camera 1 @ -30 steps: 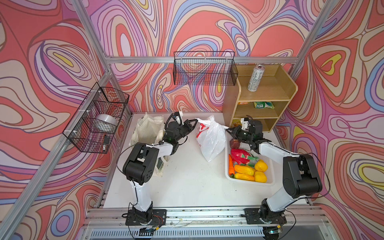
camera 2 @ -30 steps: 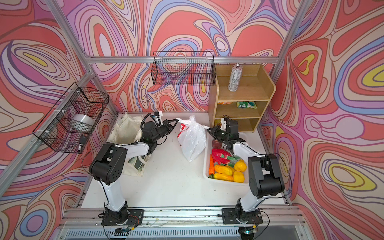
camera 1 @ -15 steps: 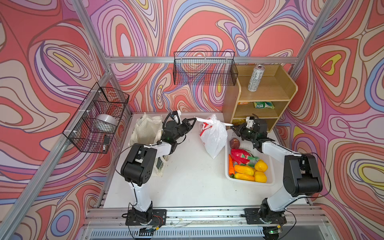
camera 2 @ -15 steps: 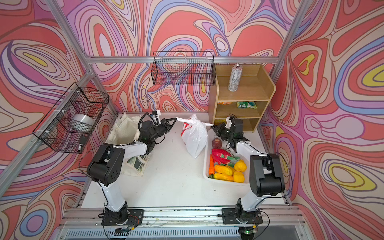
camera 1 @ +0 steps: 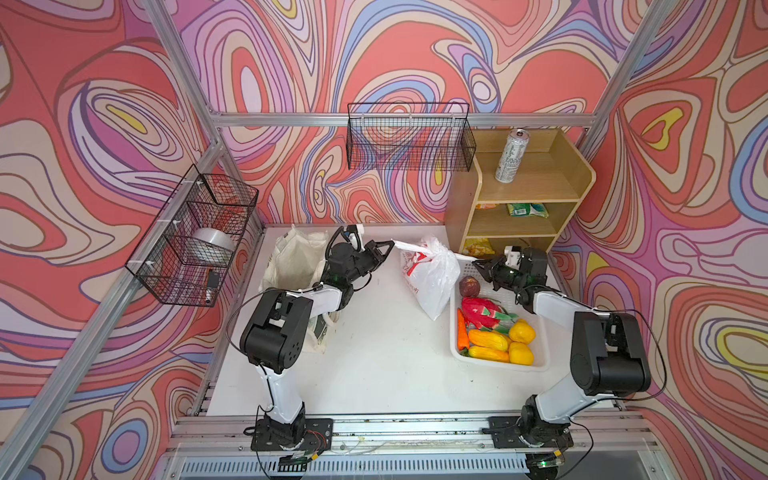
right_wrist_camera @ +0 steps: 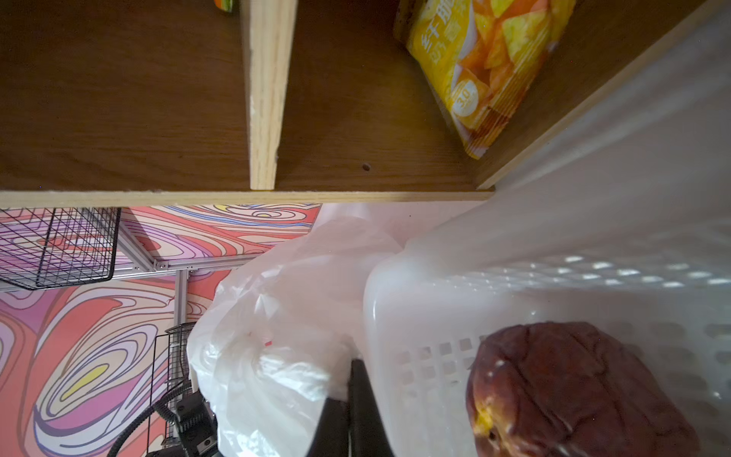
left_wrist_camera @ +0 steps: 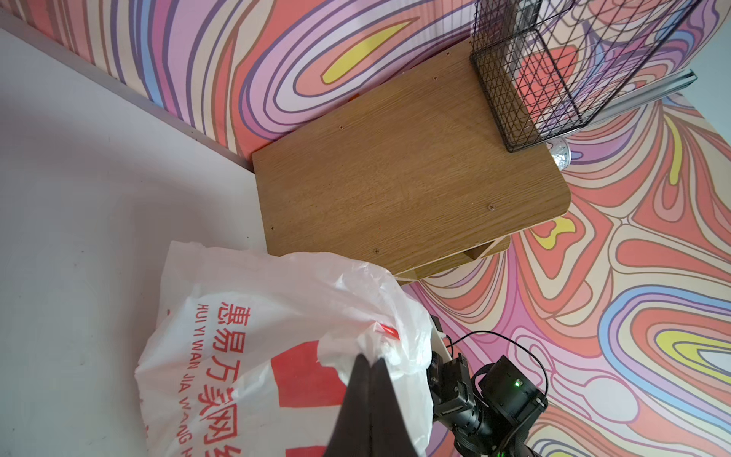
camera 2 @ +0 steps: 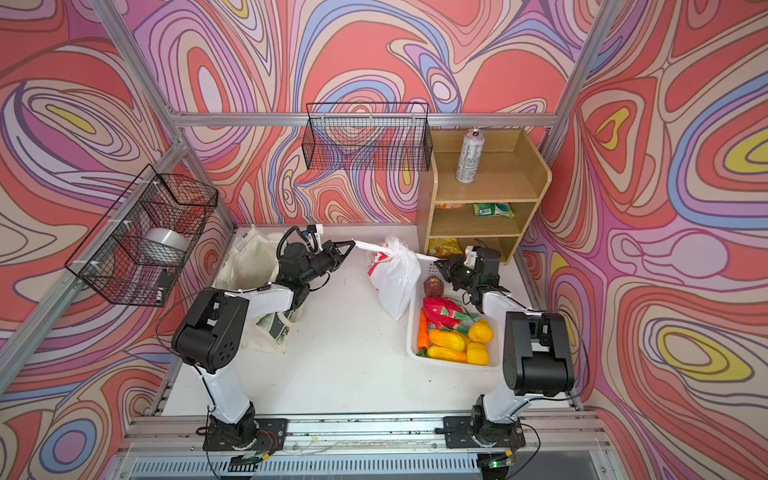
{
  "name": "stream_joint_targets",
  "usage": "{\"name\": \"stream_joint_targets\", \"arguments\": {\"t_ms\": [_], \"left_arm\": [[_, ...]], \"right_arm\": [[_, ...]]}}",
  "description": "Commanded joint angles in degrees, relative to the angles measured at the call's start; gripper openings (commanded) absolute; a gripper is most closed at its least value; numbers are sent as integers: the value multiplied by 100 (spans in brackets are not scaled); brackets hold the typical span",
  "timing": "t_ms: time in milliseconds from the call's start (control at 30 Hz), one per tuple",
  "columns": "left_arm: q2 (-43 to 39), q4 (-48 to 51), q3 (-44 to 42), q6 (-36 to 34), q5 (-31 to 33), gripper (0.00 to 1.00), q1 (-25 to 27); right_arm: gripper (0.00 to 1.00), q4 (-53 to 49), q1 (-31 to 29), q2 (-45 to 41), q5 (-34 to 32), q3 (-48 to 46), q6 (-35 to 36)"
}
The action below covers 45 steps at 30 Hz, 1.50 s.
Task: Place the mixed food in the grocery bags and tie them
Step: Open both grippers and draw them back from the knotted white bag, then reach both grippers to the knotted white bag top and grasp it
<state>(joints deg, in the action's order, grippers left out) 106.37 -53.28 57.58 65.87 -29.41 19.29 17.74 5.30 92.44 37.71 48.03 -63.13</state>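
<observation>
Thin white crinkly plastic bag (left_wrist_camera: 221, 356), red print "HUI YI WAN JIA WANG". Left gripper (left_wrist_camera: 370, 358) and right gripper (right_wrist_camera: 352, 362) each pinched shut on a loop handle (camera 1: 409, 247); bag slung between them.

The widest free room is the bare front and middle of the table (camera 1: 374, 357). Farther back, the white plastic bag (camera 1: 432, 278) stands mid-table, pressed against the white basket (camera 1: 498, 365) on its right, leaving no gap. A lane runs between bag and canvas tote (camera 1: 291, 266), partly filled by the left arm (camera 1: 320, 297). The wooden shelf (camera 1: 459, 216) blocks the back right corner; a wire basket (camera 1: 409, 137) hangs above the back edge.
</observation>
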Motion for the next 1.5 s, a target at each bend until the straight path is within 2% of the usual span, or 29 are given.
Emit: {"name": "stream_joint_targets", "arguments": {"t_ms": [0, 200, 333, 467, 567, 633, 733, 967, 1233, 1467], "left_arm": [[-363, -809, -75, 142, 1584, 0, -896], [-402, -729, -168, 58, 1560, 0, -1041], [-366, -514, -15, -52, 1331, 0, -1042], [-297, -160, 376, -209, 832, 0, -975], [-299, 318, 742, -483, 465, 25, -796], [-281, 696, 1013, -677, 244, 34, -640], [-279, 1050, 1165, -809, 96, 43, -443], [-460, 2114, 886, -1319, 484, 53, 77], [341, 1231, 928, -542, 488, 61, 280], [877, 1182, 1489, -310, 483, 63, 429]], "right_arm": [[0, -178, 895, 76, -1529, -314, -459], [0, 40, 937, 131, -1579, -496, -492], [0, 230, 933, 220, -1249, -391, -351], [0, 315, 819, 218, -680, -97, 1], [0, 104, 544, 144, -388, 190, 341], [0, -121, 298, 59, -314, 356, 552], [0, -415, -22, -52, -335, 495, 799], [0, -1082, -424, -168, -535, 724, 1400], [0, -1556, -556, -244, -672, 910, 1791], [0, -1584, -556, -262, -688, 885, 1848]]}}
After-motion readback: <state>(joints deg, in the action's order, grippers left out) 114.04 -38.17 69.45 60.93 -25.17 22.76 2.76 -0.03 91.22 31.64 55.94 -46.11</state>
